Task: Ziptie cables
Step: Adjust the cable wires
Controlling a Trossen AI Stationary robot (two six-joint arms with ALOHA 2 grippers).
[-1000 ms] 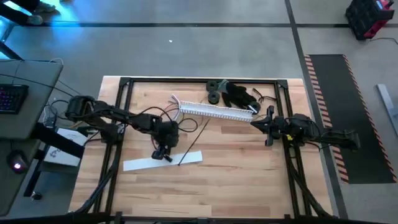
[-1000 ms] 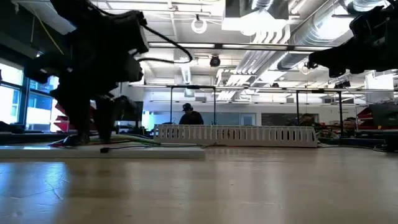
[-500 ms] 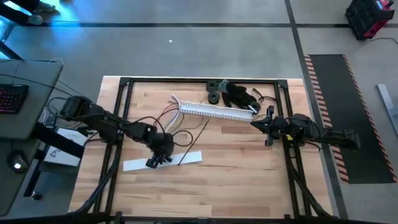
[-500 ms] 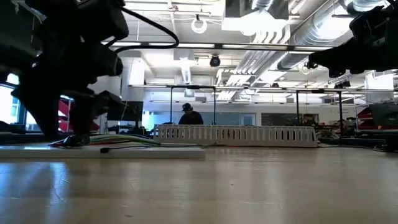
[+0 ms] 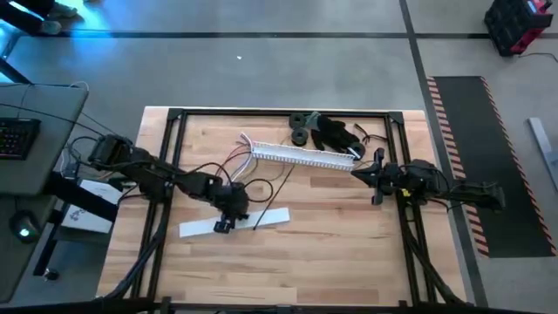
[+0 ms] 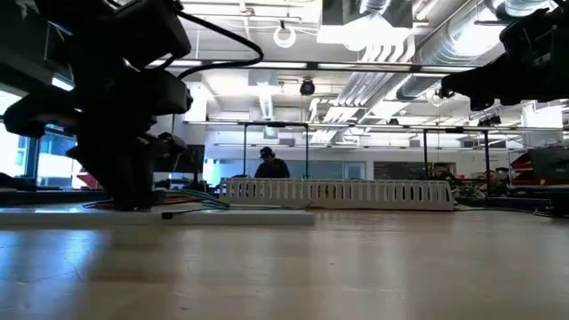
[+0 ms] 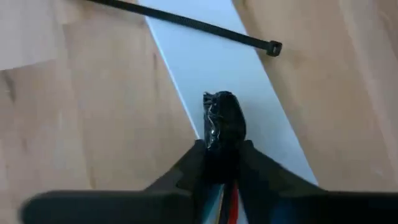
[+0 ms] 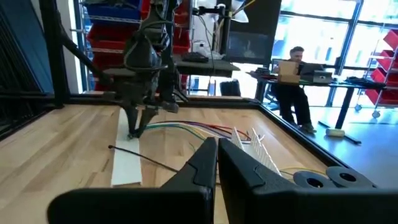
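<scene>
The left gripper (image 5: 223, 224) has slid back a touch toward the middle of the table (image 5: 349, 253) in the last half second. The white strip (image 5: 261, 220) under it has been nudged to the right with it. The jaws are closed, and the left wrist view shows coloured wire pinched between them, so it looks like it's gripping the cables (image 8: 193, 129). The high view can't show that. The cables trail from there back to the white duct (image 5: 301, 155), clearest in the right wrist view. The zip tie (image 7: 186, 22) lies loose across the strip, so nothing's tied yet imo. The right gripper (image 5: 357, 172) hasn't budged by the duct's end, jaws closed on nothing.
</scene>
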